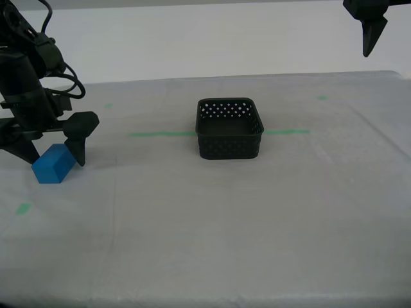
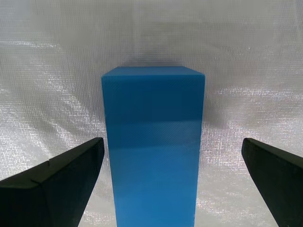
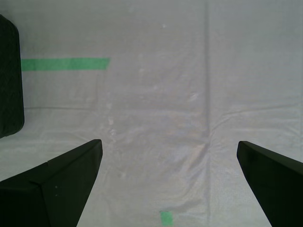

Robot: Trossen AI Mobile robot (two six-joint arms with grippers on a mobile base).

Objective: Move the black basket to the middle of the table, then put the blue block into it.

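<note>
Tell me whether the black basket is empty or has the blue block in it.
Empty. The black basket shows only its bare floor, while the blue block lies on the table between my second gripper's open fingers.

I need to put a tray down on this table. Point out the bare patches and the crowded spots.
Bare: the wide stretch of table in front of the black basket, and the span between the basket and the blue block. Crowded: the exterior view's left edge, where my second claw straddles the block.

1. The black basket (image 1: 229, 128) sat mid-bench (image 1: 205, 244) on the green tape line (image 1: 160, 134).
2. My second gripper (image 1: 51, 153) straddled the blue block (image 1: 53, 164) at the exterior view's left, jaws apart.
3. My first gripper (image 1: 371, 32) hung high at the exterior view's right.
</note>
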